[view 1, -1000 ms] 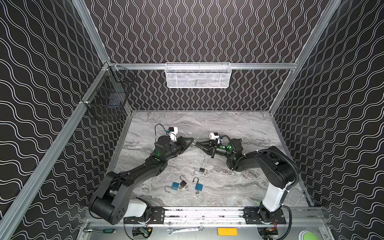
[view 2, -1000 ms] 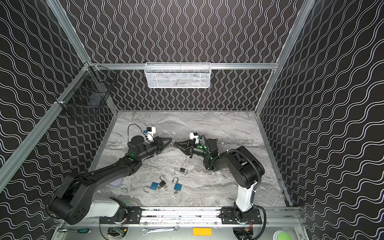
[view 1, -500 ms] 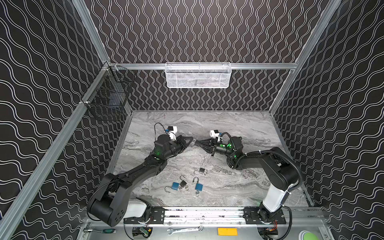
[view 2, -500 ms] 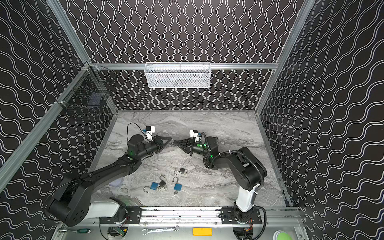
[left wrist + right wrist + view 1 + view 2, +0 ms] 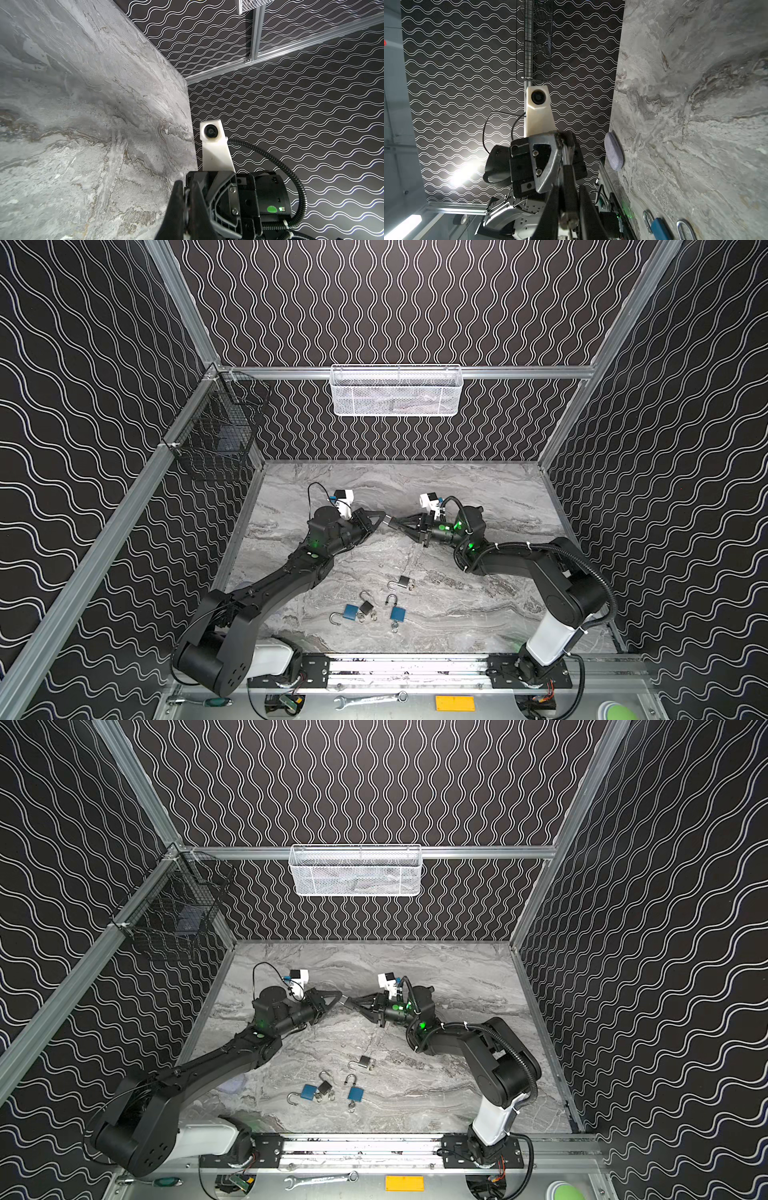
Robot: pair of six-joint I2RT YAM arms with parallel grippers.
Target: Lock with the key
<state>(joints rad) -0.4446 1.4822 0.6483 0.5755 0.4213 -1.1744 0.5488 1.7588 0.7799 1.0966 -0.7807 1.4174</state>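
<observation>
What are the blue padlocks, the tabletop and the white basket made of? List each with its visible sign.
Blue padlocks: matte blue bodies, painted metal or plastic sleeve, unclear; shackles bare steel-like, glinting silver. Tabletop: grey veined stone look, possibly printed laminate; dull sheen. White basket: white-coated metal mesh, judging by its fine see-through grid.

Left gripper (image 5: 186,186) fingers (image 5: 176,204) pinched together on thin metal piece (image 5: 187,195), just in front of white camera mount (image 5: 215,151); black corrugated cable (image 5: 270,159) runs from mount; grey marble table (image 5: 83,124) beside, wavy black wall (image 5: 311,104) behind
</observation>
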